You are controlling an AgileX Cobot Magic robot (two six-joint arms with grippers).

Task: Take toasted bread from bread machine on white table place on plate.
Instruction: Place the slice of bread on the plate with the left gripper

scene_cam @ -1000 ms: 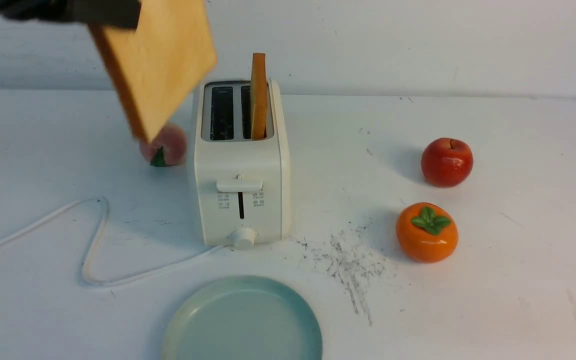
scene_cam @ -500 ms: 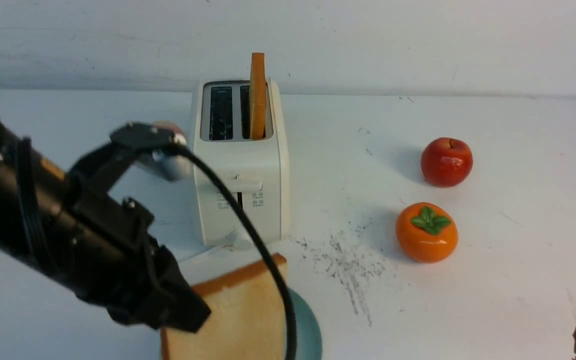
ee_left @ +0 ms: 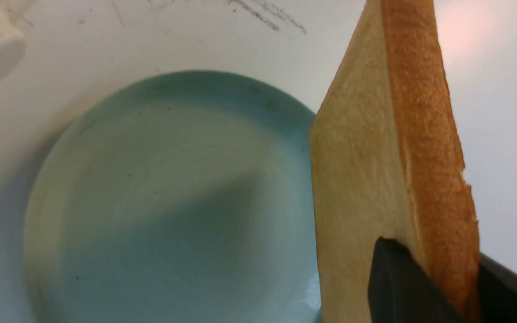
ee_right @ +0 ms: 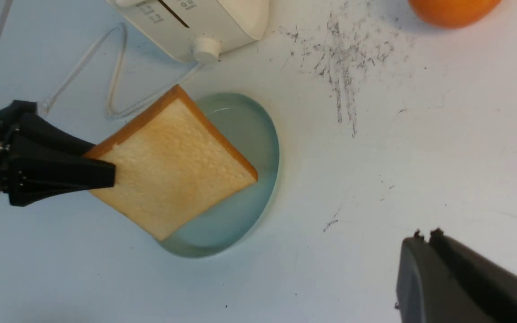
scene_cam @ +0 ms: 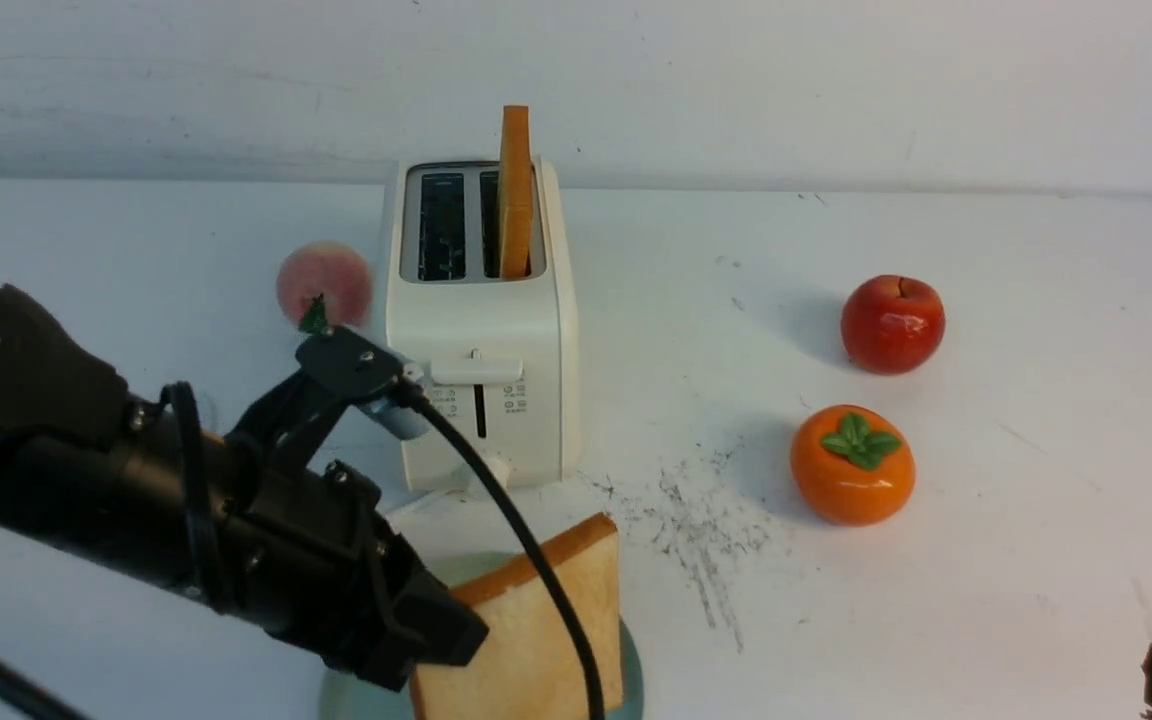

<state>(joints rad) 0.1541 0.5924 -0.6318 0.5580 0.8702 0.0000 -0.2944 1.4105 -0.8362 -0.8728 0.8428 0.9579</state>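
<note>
– Tan toasted bread: how many slices are showing?
– Two. The upright slice is standing in the one bread machine's right slot. The left gripper is pinching the tilted slice over the single plate.
– And the right gripper?
– It is sitting pressed together, gripping nothing, at the white table's near right. Three fruits are lying around: a peach, an apple and a persimmon.

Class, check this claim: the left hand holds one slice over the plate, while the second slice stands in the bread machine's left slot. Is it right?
No. The front view shows the second slice standing in the bread machine's right slot; its left slot is empty. The left hand does hold the other slice over the plate.
</note>
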